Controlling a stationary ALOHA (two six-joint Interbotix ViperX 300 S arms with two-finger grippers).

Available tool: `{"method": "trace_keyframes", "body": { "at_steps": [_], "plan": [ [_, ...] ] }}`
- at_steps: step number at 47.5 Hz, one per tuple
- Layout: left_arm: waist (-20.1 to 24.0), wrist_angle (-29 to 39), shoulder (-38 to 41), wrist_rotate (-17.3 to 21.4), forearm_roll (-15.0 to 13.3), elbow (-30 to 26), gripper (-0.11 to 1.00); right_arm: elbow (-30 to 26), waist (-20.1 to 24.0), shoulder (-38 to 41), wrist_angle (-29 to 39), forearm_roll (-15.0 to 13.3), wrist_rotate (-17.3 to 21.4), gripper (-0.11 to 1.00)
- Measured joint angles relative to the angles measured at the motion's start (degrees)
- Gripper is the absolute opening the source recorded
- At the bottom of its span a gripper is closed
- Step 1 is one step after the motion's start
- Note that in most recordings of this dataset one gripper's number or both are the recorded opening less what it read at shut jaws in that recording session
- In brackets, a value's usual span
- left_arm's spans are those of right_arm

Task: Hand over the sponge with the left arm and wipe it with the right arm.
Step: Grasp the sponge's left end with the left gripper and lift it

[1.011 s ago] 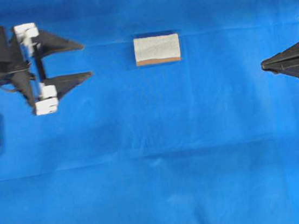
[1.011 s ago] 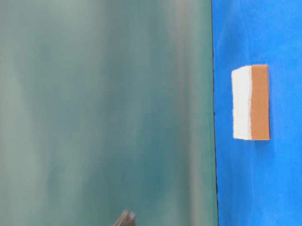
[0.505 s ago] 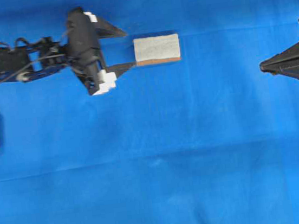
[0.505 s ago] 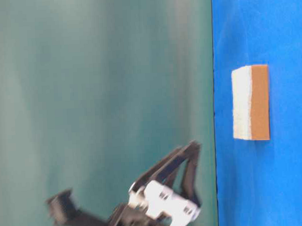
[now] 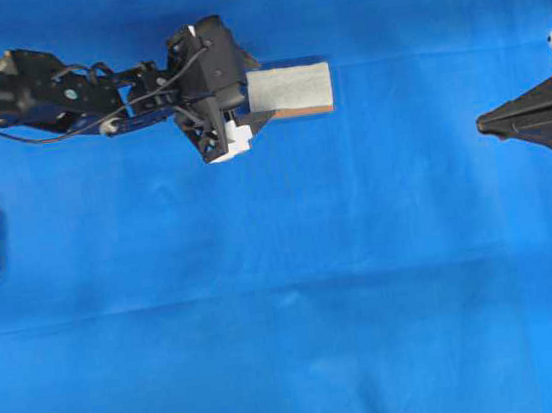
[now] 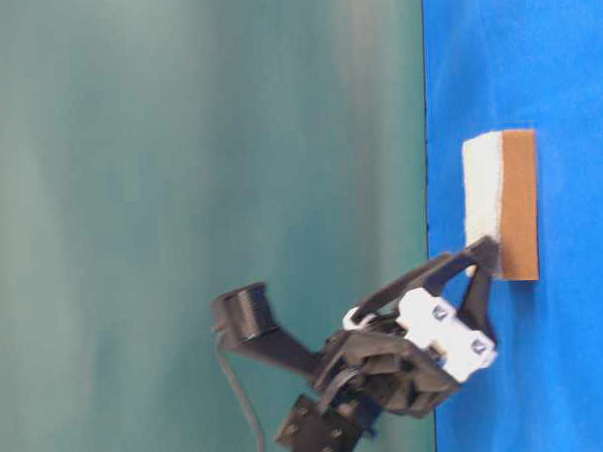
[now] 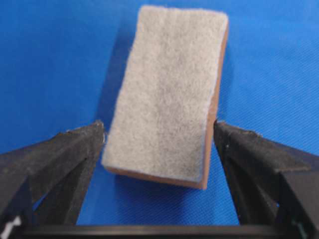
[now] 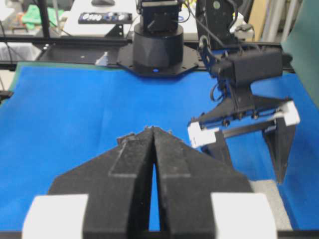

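Straddling the near end of the sponge (image 7: 167, 97), the left gripper (image 7: 159, 137) has its 2 fingers spread wide, 1 on each long side, with nothing grasped yet. In the wrist view the right fingertip sits just beside the sponge's orange edge, perhaps touching it, while the left fingertip stands slightly apart from the opposite side. The sponge lies flat on the blue cloth (image 5: 289, 316), grey face up, and only its nearest part is between the jaws; most of it reaches out beyond the tips.

The right gripper (image 5: 482, 123) waits well apart from the sponge, its jaws pressed together and empty.

The main risk, as I judge it, is a shallow grip: closing now would pinch only the end of a soft block, which could squash, pivot, or slip free on the lift. The sponge also looks slightly skewed between the jaws, so 1 finger may meet it first and push it sideways. Tips that ride too low could snag the cloth.
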Motion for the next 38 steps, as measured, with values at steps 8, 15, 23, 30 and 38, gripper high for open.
{"method": "trace_keyframes", "body": {
  "at_steps": [8,15,23,30,38],
  "plan": [
    [1.05,0.0,2.2,0.0,0.09,-0.53,0.94,0.0,-0.44,0.35,-0.18,0.0,0.0,0.0],
    [1.41,0.0,3.25,-0.09,0.09,-0.88,0.94,0.09,-0.53,0.62,0.0,0.0,0.0,0.0],
    [1.49,0.0,3.34,0.0,0.09,-0.97,0.94,0.0,-0.53,0.79,-0.18,0.0,0.0,0.0],
    [1.49,0.97,3.34,-0.97,0.09,-1.49,0.88,0.0,-0.44,0.79,-0.18,0.0,0.0,0.0],
    [1.41,5.45,2.64,-1.67,0.09,-2.46,0.5,0.0,-0.53,0.79,-0.18,0.0,0.0,0.0]
  ]
}}
